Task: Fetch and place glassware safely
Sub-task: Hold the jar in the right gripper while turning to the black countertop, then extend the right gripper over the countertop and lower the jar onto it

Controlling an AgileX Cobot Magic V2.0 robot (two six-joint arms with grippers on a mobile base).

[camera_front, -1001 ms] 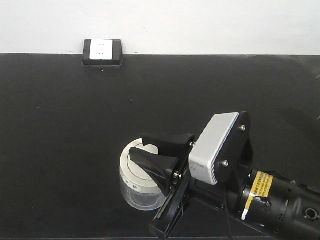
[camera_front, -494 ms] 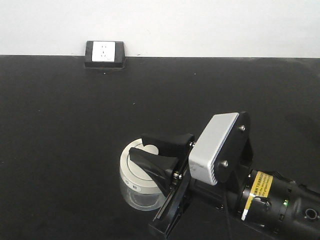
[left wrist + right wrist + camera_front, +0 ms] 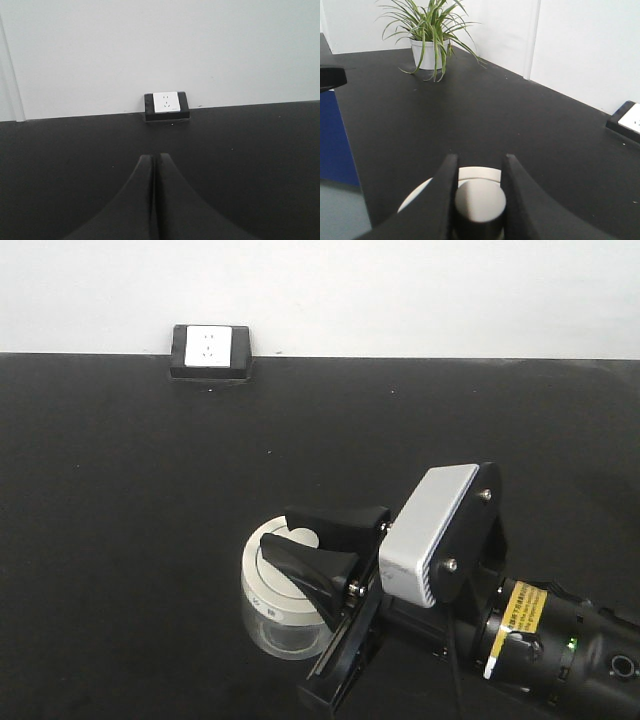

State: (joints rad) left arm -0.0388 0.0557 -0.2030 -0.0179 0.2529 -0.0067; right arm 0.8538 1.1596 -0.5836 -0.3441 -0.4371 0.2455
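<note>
Glass jar (image 3: pixel 262 592) hangs above the table (image 3: pixel 120 490), its lid knob (image 3: pixel 480 202) pinched between the right gripper's (image 3: pixel 280 532) fingers (image 3: pixel 335 525).

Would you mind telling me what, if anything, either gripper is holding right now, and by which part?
The right gripper clamps the glass jar by its lid's central knob; the left gripper is shut on nothing.

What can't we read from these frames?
- Front view: fingers of the right hand hide the knob of the squat clear glass jar with cream-white lid.
- Right wrist view: glass body hidden beneath lid, cut by bottom edge.
- Left wrist view: jar out of frame; shut left hand shows fingertips only.
</note>
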